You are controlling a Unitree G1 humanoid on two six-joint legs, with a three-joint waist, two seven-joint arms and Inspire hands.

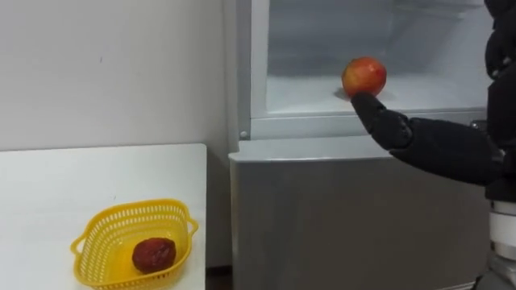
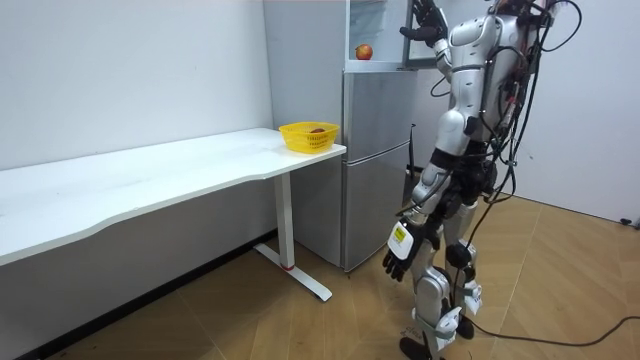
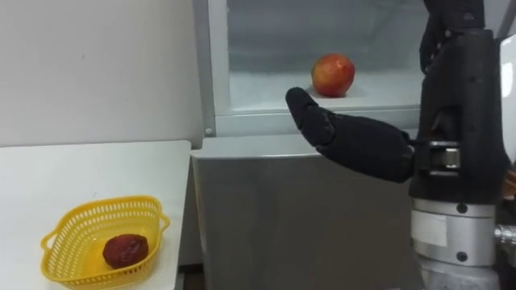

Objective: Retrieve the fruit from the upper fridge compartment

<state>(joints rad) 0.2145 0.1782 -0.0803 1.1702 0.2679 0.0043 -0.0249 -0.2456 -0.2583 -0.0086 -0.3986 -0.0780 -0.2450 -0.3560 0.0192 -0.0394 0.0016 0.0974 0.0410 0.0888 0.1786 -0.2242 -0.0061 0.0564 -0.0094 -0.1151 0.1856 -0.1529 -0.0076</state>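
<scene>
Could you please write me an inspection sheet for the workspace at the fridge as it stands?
Surface: white table beside the fridge, carrying the basket.
Job's things: apple lies on the shelf of the open upper compartment, not gripped.
Clutter: yellow basket at the table's fridge-side end, holding one dark red item.
Hands: right hand raised before the compartment, open, thumb toward the apple; left hand hangs at its side.
Cables: black ones down the robot's back and across the floor by its feet.
Surroundings: white wall, wooden floor.
</scene>
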